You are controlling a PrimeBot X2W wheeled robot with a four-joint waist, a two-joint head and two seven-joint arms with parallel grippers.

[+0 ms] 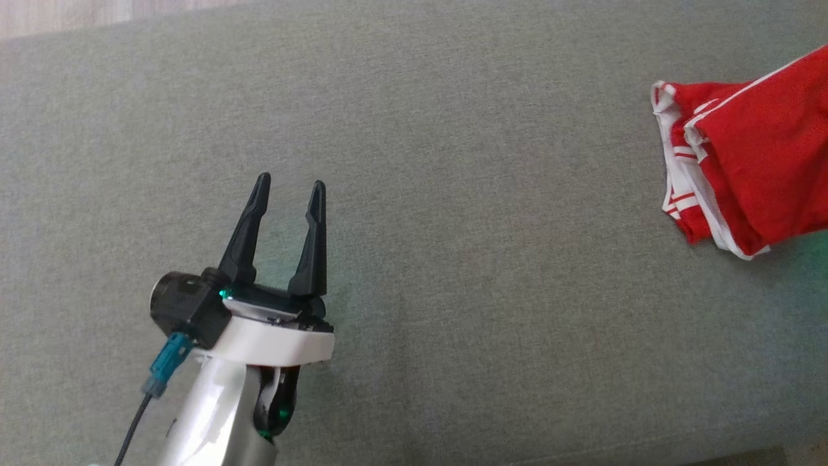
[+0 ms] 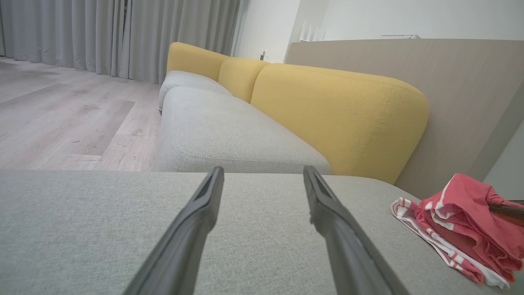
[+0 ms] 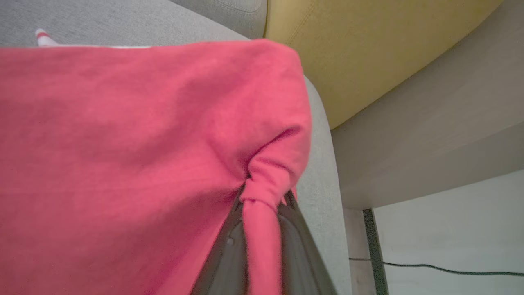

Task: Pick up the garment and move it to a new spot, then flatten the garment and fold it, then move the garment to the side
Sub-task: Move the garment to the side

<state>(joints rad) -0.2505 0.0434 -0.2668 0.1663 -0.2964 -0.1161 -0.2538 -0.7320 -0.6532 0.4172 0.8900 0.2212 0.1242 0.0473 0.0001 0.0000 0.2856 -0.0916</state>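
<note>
We see a big grey seat (image 1: 414, 116) that spreads out under both arms. At its far right, in the left wrist view, stands a fat yellow back cushion (image 2: 335, 110). To the far left is a pale wooden floor (image 2: 61, 114), with long grey curtains (image 2: 123, 32) at the end of it.

The garment (image 1: 757, 162) is red with white stripes. It sits in a bunch on the right part of the seat, near the seat's right end. In the head view it runs off the right edge. Part of it touches the seat.

Our right claw (image 3: 266, 198) is right at the garment. Its two dark fingers are squeezed almost together on a twisted fold of the red cloth. The rest of the cloth spreads out in front of the claw.

Our left claw (image 1: 291, 181) is well apart from the garment, off to its left, over bare grey seat. Its fingers stand wide apart, and there is nothing in it.

A thin black cable (image 3: 430, 268) lies on the floor past the seat's right end.
</note>
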